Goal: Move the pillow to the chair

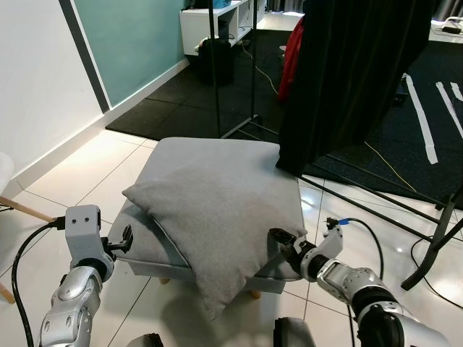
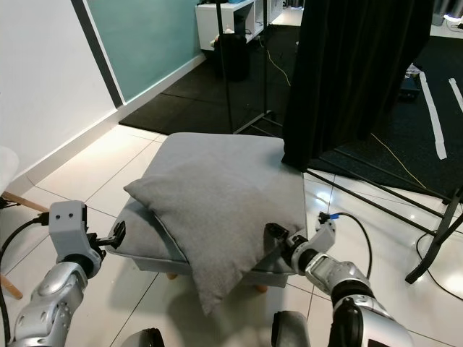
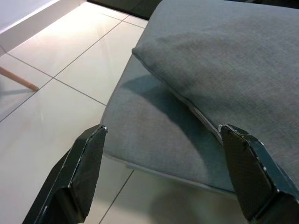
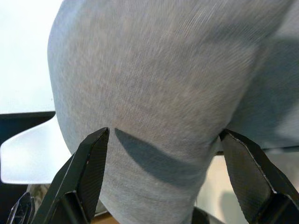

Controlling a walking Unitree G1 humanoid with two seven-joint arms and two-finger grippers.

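A grey pillow (image 1: pixel 217 210) lies askew on a low grey cushioned stool (image 1: pixel 155 249), one corner hanging over the front edge. My right gripper (image 1: pixel 281 244) is open at the pillow's right front edge, its fingers (image 4: pixel 88 172) spread on either side of the fabric. My left gripper (image 1: pixel 124 240) is open beside the stool's left front corner, apart from the pillow (image 3: pixel 224 70). A white chair's wooden leg (image 1: pixel 25 210) shows at the far left.
A black curtain (image 1: pixel 354 79) on a metal stand hangs behind the stool, its legs (image 1: pixel 376 195) spreading over the tiles at right. Black mats (image 1: pixel 188 101) and a white shelf (image 1: pixel 217 22) lie further back. White wall at left.
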